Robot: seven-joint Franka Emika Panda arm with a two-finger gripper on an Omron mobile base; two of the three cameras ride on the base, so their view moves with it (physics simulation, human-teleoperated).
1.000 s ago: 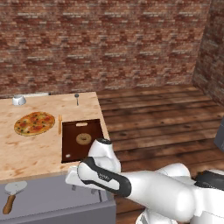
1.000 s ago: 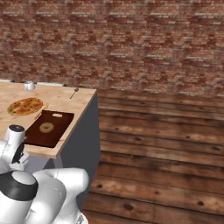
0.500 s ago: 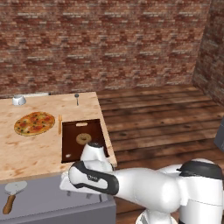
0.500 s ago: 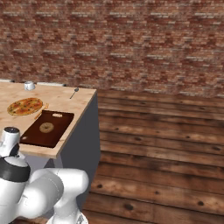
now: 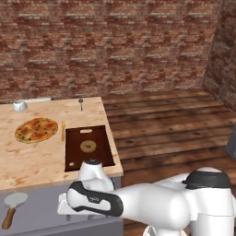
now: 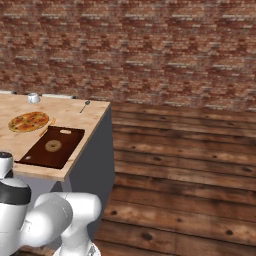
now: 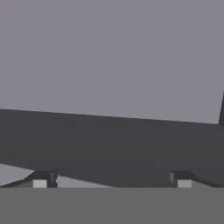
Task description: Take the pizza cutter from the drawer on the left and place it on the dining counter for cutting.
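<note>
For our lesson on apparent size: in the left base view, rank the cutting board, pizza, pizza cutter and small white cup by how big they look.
1. Cutting board
2. Pizza
3. Pizza cutter, nearer the camera, so somewhat unsure
4. White cup

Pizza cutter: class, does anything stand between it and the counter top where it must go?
Nothing visible does. The pizza cutter lies in the open drawer, just below the counter, whose near left part is bare.

We see our white arm (image 5: 138,205) stretched low and leftward from the base, its dark-banded wrist (image 5: 94,199) bent downward. Our gripper (image 7: 111,180) stands wide apart, fingers (image 7: 41,179) holding nothing.
</note>
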